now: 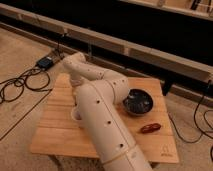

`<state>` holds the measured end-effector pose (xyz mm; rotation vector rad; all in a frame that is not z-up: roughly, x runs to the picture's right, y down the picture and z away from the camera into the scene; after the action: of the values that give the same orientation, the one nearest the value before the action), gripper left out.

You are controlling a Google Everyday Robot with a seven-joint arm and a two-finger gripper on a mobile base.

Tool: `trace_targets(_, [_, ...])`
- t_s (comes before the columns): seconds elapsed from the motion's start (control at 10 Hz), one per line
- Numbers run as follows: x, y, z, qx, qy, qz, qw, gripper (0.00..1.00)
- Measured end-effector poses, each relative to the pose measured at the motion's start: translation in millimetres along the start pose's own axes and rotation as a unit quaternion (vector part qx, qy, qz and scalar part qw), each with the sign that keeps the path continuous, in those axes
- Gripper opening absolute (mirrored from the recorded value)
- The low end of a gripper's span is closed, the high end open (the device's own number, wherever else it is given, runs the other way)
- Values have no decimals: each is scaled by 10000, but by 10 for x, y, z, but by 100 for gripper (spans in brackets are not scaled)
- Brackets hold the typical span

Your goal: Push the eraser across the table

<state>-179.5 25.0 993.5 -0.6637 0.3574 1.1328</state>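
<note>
The table (60,127) has a light wooden plank top and fills the middle of the camera view. My white arm (102,125) reaches up from the bottom edge over the table, bends at the far left corner and comes back down. My gripper (76,102) hangs at the arm's left side over the left half of the table, mostly covered by the arm. A small whitish round thing (75,114) sits just below it on the planks. The black eraser is hidden or out of view.
A dark bowl (137,101) stands on the right half of the table, and a small reddish-brown object (150,128) lies in front of it. Cables (20,85) and a black box (45,62) lie on the floor at the left. A low ledge (150,52) runs behind the table.
</note>
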Motion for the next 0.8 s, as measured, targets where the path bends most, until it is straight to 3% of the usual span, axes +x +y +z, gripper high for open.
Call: trace_targets(0.8, [469, 176, 54, -53, 174, 152, 9997, 65])
